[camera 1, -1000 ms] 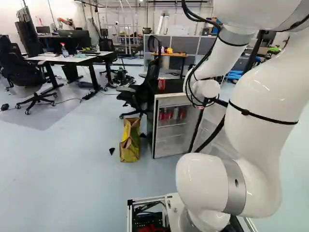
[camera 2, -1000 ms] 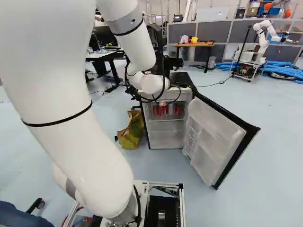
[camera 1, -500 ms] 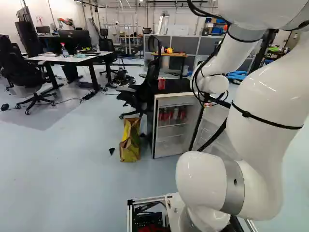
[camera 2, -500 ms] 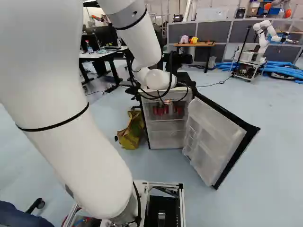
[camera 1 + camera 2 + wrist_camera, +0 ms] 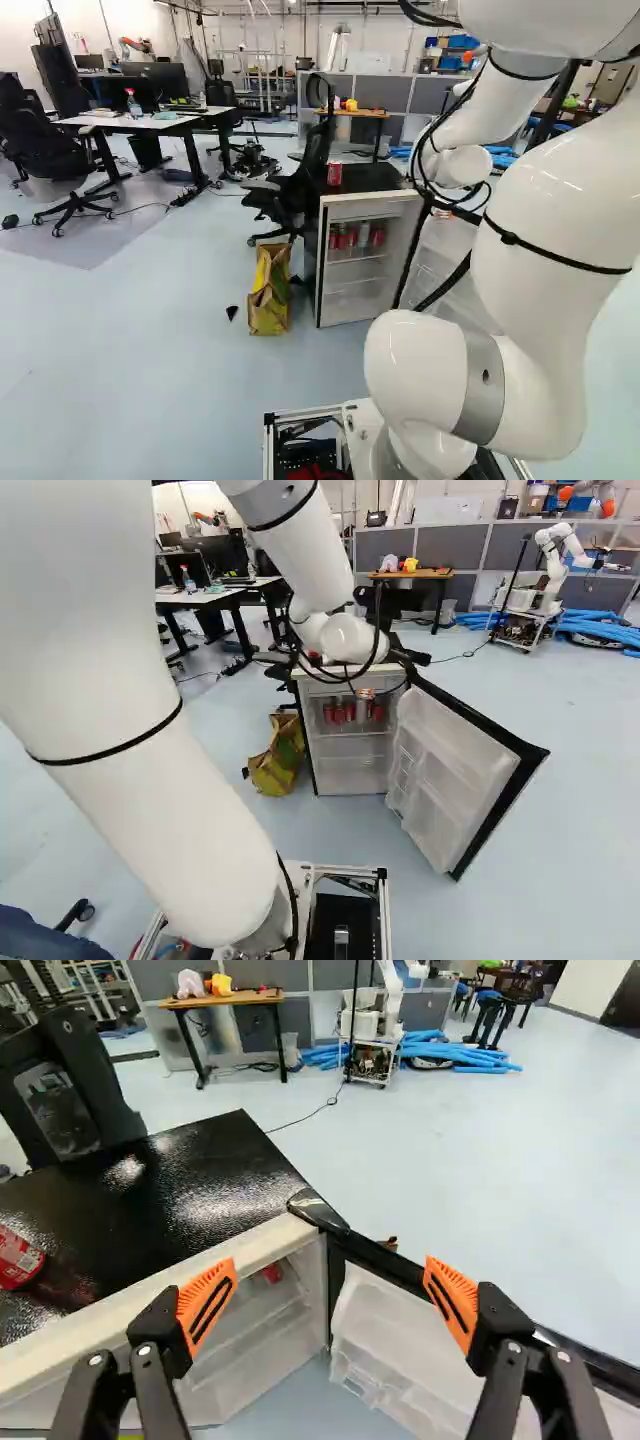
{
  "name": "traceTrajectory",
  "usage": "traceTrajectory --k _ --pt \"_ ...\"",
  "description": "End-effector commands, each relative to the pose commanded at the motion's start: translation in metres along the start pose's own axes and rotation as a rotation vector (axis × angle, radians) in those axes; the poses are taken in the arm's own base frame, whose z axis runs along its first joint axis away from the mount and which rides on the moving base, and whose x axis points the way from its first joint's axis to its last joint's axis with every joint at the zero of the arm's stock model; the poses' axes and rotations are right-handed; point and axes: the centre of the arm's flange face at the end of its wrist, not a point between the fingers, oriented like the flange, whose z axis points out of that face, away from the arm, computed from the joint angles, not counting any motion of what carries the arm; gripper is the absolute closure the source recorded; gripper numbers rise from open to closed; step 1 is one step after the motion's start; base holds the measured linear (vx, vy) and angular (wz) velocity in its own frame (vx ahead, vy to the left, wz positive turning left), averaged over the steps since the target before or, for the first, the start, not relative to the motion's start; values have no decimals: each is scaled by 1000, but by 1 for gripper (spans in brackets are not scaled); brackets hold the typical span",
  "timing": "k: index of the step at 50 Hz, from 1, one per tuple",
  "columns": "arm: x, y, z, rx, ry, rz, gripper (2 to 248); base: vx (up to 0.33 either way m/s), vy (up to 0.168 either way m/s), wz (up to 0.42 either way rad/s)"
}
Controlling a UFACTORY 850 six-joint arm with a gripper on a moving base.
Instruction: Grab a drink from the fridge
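Observation:
My gripper point(image 5: 410, 658) shows as a small black part beyond the white wrist in the right base view. In the wrist view the gripper point(image 5: 328, 1300) is open and empty, its orange pads wide apart above the fridge's front corner, on the hinge side. The black-topped fridge point(image 5: 372, 180) stands with its door point(image 5: 455, 770) swung wide. Red cans point(image 5: 339, 713) and a silver can point(image 5: 363, 708) stand on its upper shelf; only a bit of red point(image 5: 272, 1273) shows inside in the wrist view. Another red can point(image 5: 16, 1260) stands on the fridge top.
A yellow-brown bag point(image 5: 269, 290) stands on the floor beside the fridge, with a black office chair point(image 5: 300, 185) behind it. Farther back are a wooden table point(image 5: 225, 998), another robot point(image 5: 375, 1025) and blue tubes point(image 5: 450, 1053). A long desk point(image 5: 130, 124) stands farther left.
My arm's wrist and the gripper have moved to the right across the fridge front in both base views, uncovering more of the cans. The base, fridge and cans have not moved.

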Motion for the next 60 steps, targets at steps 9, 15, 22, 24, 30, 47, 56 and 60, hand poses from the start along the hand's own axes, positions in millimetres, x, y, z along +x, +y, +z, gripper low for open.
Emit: traceTrajectory --k 9,15,22,24,30,47,56,60 --pt "6 14 -2 -29 -29 25 3 0 0 0" --pt "10 23 -3 -47 -49 42 3 0 0 0" --pt "14 33 -4 -68 -74 63 3 0 0 0" --pt "16 36 -5 -74 -81 69 3 0 0 0" --pt "20 45 -6 -90 -102 88 3 0 0 0" --pt "31 70 -9 -133 -162 142 3 0 0 0" --pt "38 82 -11 -153 -193 172 3 0 0 0" --pt "40 88 -12 -162 -206 185 3 0 0 0"
